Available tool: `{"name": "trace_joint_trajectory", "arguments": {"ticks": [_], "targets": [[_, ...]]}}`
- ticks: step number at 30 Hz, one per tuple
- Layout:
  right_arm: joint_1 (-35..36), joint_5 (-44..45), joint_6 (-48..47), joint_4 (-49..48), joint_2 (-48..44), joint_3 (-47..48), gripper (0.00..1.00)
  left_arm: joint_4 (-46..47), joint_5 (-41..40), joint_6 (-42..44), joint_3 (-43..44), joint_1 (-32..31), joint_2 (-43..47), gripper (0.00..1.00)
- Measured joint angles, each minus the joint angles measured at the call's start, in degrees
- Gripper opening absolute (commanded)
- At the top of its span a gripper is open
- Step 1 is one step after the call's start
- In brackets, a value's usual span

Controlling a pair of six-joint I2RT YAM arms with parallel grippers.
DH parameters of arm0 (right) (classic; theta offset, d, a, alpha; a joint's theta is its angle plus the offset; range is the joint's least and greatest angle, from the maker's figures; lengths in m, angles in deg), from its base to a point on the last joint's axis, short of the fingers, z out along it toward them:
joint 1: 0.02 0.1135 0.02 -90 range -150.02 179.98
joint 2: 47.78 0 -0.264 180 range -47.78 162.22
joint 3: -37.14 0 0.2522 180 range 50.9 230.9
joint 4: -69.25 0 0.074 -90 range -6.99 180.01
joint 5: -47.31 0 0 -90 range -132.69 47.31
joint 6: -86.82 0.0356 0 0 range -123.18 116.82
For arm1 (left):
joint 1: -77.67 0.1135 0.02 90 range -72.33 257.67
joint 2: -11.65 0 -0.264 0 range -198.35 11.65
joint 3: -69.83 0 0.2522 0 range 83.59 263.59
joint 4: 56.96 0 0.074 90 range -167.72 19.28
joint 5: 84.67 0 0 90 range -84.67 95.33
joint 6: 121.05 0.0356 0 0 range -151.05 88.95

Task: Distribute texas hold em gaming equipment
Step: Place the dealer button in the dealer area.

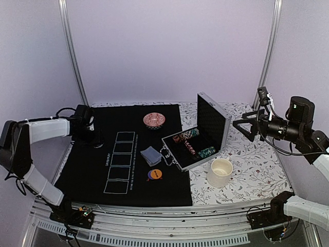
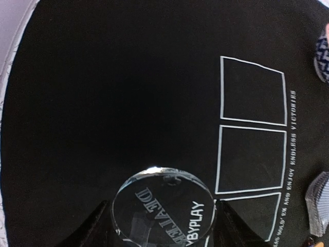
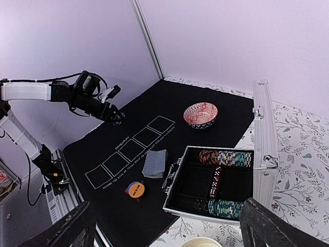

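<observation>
Over on the far left of the black mat [image 1: 87, 172], our left end effector [image 1: 95, 140] is clamped on a clear round dealer button [image 2: 162, 206], with one dark finger on each edge. The button sits just beside the row of white card outlines [image 1: 121, 162]. Can't tell whether it's touching the mat or hanging a hair above it.

Our right end effector [image 1: 241, 128] is up in the air to the right of the open metal case [image 1: 213, 121], spread wide with nothing in it.

The rest of the gear:
- The deck of cards [image 1: 150, 155] lies face down on the mat between the outlines and the case.
- A little stack of discs [image 1: 154, 174], orange on top, sits just on the near side of the deck.
- The striped chips [image 1: 186, 136] are lined up in rows inside the case.
- A red patterned bowl [image 1: 154, 120] is at the far edge of the mat.
- A white cup [image 1: 220, 172] stands on the floral surface [image 1: 252, 170], near the case's front corner.
</observation>
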Motion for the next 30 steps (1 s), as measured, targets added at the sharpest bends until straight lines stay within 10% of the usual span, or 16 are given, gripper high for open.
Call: {"name": "trace_joint_trajectory", "arguments": {"ticks": [22, 30], "targets": [[0.0, 1.25, -1.4, 2.49, -0.07, 0.04, 0.99, 0.57, -3.13, 1.64, -0.33, 6.64, -7.93, 0.45], [-0.02, 1.73, -1.36, 3.08, 0.11, 0.33, 0.99, 0.61, -3.06, 2.32, -0.33, 7.78, -9.05, 0.87]]}}
